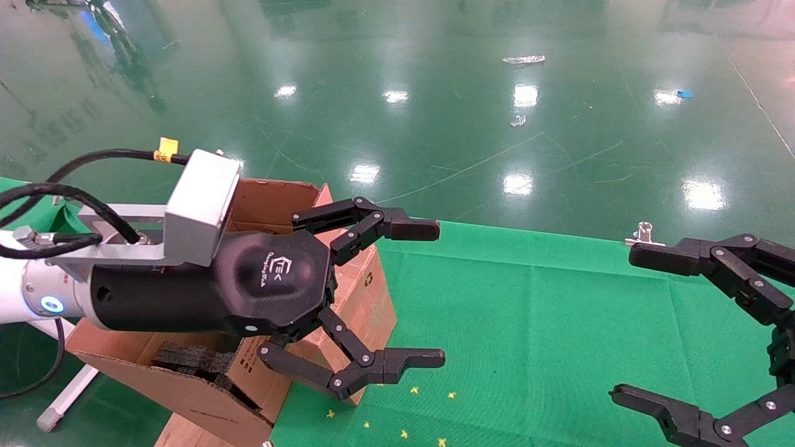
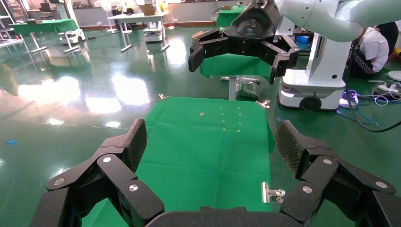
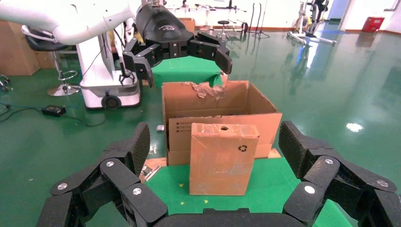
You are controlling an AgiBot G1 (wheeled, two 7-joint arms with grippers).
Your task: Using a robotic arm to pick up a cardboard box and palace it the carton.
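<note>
The small cardboard box (image 3: 222,158), with a round hole and a recycling mark, stands upright on the green cloth against the carton (image 3: 213,101). In the head view the cardboard box (image 1: 369,301) is partly hidden behind my left gripper (image 1: 431,293). That gripper is on the white robotic arm (image 1: 15,298). It is open and empty and hovers above the box and the carton (image 1: 186,391). It also shows in the right wrist view (image 3: 182,54), and its own view (image 2: 210,146) shows only green cloth between the fingers. My right gripper (image 1: 630,324) is open and empty and faces the box from across the cloth (image 3: 215,135).
The green cloth table (image 1: 528,323) carries small yellow marks (image 1: 404,434) and metal clips at its edges (image 1: 643,233). Black foam blocks (image 1: 186,357) lie inside the carton. Shiny green floor surrounds the table, with another robot base (image 2: 312,90) beyond.
</note>
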